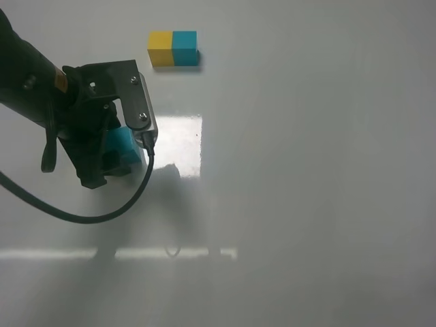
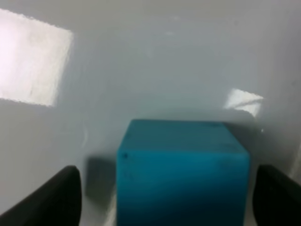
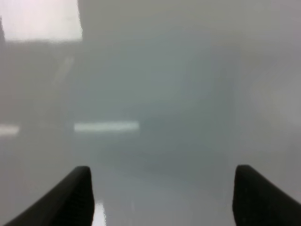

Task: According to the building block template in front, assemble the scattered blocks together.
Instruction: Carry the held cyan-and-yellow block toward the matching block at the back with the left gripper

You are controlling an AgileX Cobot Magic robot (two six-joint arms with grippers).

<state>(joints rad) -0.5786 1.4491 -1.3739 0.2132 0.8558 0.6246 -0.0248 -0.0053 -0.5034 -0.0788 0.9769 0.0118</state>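
The left arm reaches in from the upper left of the high view and bends down, so that the left gripper (image 1: 114, 162) stands low over the white surface (image 1: 306, 177). Its jaws are apart, one on either side of the teal cube (image 2: 183, 174), with a clear gap on one side. The building block template (image 1: 174, 48) lies well apart at the far side, its yellow half left of the teal. The right gripper (image 3: 162, 197) shows only in its own wrist view, jaws spread wide above the surface.
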